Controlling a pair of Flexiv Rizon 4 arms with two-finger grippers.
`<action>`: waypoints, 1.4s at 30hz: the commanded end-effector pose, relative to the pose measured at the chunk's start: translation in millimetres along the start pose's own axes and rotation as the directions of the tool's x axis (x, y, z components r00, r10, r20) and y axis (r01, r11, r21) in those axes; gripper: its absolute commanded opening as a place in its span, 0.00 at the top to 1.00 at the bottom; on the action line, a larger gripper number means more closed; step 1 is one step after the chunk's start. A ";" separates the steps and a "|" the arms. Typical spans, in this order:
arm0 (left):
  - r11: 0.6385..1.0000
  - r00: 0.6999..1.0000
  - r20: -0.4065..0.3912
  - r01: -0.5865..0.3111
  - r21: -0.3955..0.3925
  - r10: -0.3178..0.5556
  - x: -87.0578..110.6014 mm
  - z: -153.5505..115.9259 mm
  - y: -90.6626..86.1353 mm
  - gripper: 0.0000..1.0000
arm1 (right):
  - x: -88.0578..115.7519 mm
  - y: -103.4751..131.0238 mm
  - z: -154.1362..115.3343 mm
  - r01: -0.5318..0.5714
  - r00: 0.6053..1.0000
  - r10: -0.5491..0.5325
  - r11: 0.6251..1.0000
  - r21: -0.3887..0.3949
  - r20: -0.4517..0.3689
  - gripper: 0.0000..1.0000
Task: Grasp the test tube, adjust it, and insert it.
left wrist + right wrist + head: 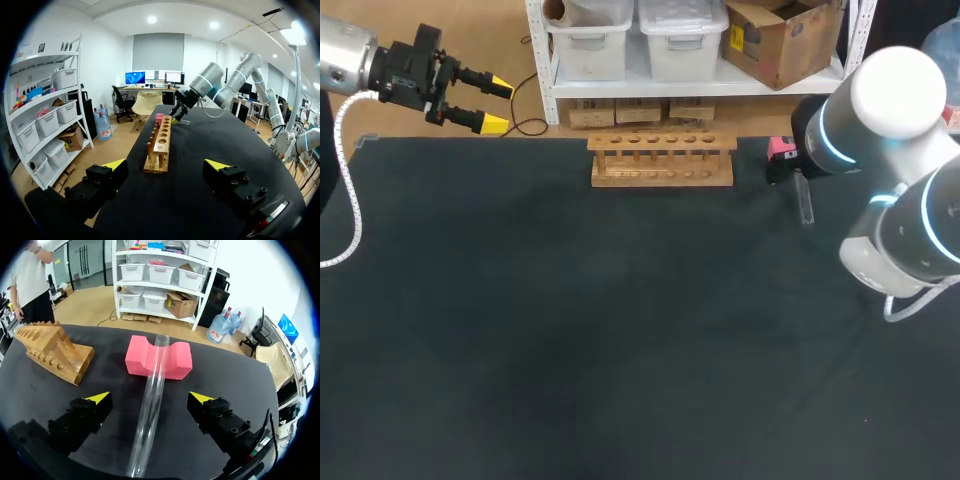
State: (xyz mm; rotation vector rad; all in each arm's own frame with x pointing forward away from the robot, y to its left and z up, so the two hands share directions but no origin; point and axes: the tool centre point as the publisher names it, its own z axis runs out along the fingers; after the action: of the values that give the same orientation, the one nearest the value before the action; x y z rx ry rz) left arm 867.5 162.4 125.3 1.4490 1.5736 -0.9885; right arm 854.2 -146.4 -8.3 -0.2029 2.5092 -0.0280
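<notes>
Right arm (905, 190): enters from the right, elbow raised, wrist pitched down to the right of the rack (662, 160). Right gripper (150, 398): fingers spread wide, holding nothing. The tube (150, 405) lies between the two fingers, clear of both.

Left arm (345, 60): held above the table's far left corner, well left of the rack, with its wrist level. Left gripper (496, 105): fingers parted and empty, tips pointing toward the rack.

Item count:
- Tube: one, clear glass. It lies tilted, to the right of the rack. Its open end rests raised in the notch of the foam block (160, 357); the other end is down toward the table.
- Rack: one, wooden, standing at the table's far edge near centre. The top rail has six holes in a single row, all unoccupied.
- Foam block: one, pink, notched on top, just right of the rack.

Surface: one flat table with a matte black covering, carrying the rack, block and tube.
</notes>
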 end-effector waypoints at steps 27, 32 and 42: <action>1.000 1.000 -0.001 -0.001 0.003 0.001 0.3 0.2 1.7 0.00 | 0.5 0.8 2.6 -0.007 0.998 0.007 1.000 0.000 -0.055 0.81; 1.000 1.000 -0.001 -0.001 0.003 0.001 0.3 0.2 1.7 0.00 | 2.0 0.9 2.5 -0.015 0.998 0.015 1.000 0.004 -0.063 0.85; 1.000 1.000 -0.001 -0.001 0.003 0.001 0.3 0.2 1.7 0.00 | 2.7 -0.3 -3.5 -0.054 0.996 0.055 0.998 0.021 -0.073 1.00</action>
State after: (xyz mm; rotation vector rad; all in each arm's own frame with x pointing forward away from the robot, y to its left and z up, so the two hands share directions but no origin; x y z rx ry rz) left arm 867.5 162.3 125.3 1.4490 1.5736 -0.9886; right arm 854.8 -147.4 -10.1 -0.1360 2.5954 -0.0283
